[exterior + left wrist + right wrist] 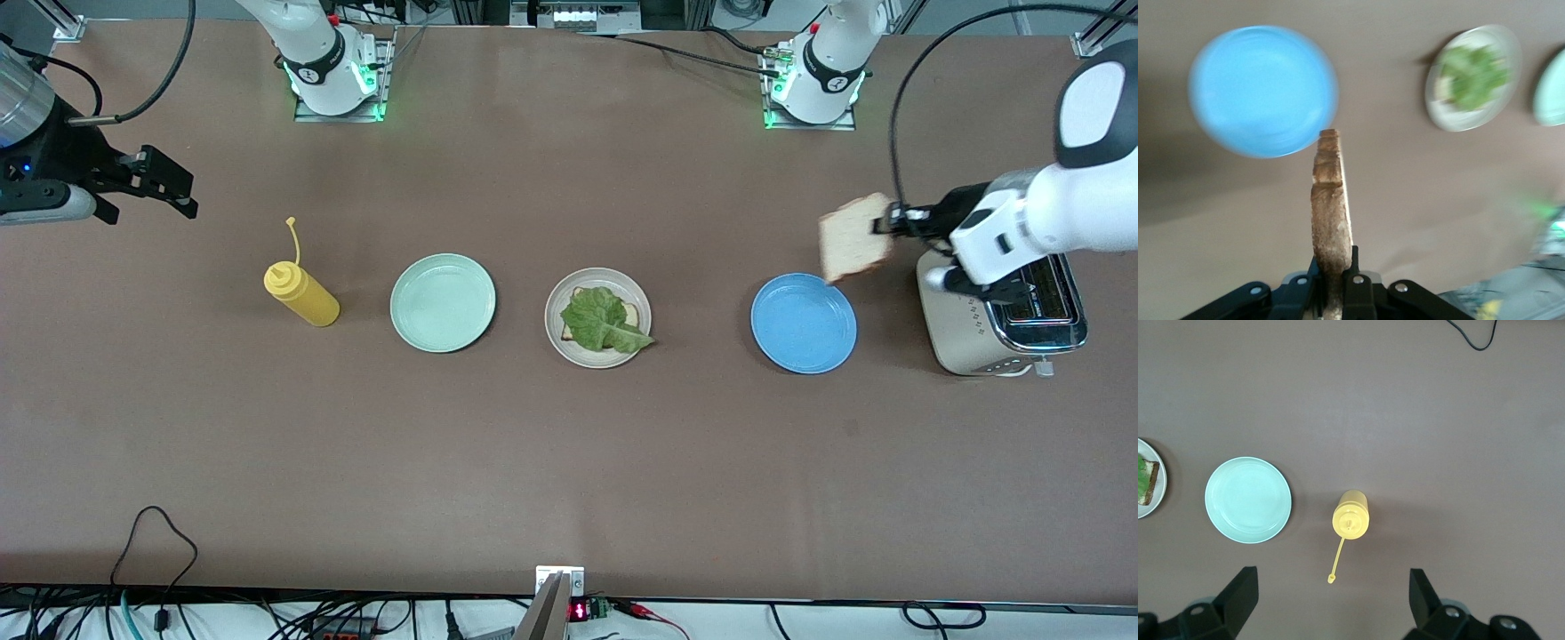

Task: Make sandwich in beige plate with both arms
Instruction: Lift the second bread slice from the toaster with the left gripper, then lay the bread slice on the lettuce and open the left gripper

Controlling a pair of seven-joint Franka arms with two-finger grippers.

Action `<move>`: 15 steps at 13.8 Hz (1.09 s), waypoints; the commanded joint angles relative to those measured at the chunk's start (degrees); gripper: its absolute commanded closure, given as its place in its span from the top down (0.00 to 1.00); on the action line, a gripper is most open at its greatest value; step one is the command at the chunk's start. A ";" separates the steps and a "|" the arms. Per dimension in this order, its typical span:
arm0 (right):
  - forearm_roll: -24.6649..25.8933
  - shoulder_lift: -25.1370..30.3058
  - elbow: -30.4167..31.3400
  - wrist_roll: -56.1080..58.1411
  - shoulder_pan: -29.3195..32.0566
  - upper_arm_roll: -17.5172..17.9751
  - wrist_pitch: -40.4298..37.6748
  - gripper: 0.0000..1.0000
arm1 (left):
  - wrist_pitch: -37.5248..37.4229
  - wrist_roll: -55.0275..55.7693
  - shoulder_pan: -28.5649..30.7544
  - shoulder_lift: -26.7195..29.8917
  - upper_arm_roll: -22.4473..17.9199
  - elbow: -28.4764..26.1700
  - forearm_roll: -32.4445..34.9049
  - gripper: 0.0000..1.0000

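The left gripper (889,222), clamped on 1 edge of a pale, brown-crusted slice of toast (853,237), hung over the table between the round glossy blue plate (804,323) and the cream metal toaster (1000,324). The thin, rigid slice was pinched only at its crust, so it could pivot or crumble and drop short. On the shallow, raised-rim beige plate (597,317) at mid-table lay 1 bread slice (630,313) under a crinkled green lettuce leaf (603,322); the springy, uneven leaf might let the top slice slide. The right gripper (151,185), fingers wide apart, waited above the table near the soft yellow squeeze bottle (301,294) and smooth mint-green plate (443,302).
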State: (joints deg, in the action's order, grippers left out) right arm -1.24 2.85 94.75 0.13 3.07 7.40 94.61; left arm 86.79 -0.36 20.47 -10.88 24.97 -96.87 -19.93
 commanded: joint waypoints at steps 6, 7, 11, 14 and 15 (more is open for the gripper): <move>1.41 -1.43 -3.59 0.48 -0.96 -1.69 0.84 1.00 | 25.67 -3.84 -10.52 -14.16 1.66 0.46 -25.40 0.00; 1.32 -2.05 -4.57 0.66 -0.70 -1.77 0.58 1.00 | 28.58 -7.00 -11.67 -15.65 1.74 -0.33 -27.94 0.00; 1.41 -2.15 -4.49 -0.04 -0.70 -1.69 0.49 1.00 | 31.50 -20.98 -13.26 -21.02 1.74 -1.74 -33.76 0.00; 1.32 -1.97 -4.32 -1.18 -1.14 -1.78 -0.64 1.00 | 31.59 -24.94 -14.84 -24.45 1.92 -2.88 -38.92 0.00; 1.41 -1.88 -4.32 -2.49 -1.40 -1.78 -0.83 1.00 | 31.94 -28.00 -15.11 -25.06 1.92 -3.41 -41.82 0.00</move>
State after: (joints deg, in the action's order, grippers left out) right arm -0.65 1.09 91.47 -0.17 2.65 5.90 95.24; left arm 117.86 -23.46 6.34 -35.04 26.68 -99.40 -56.76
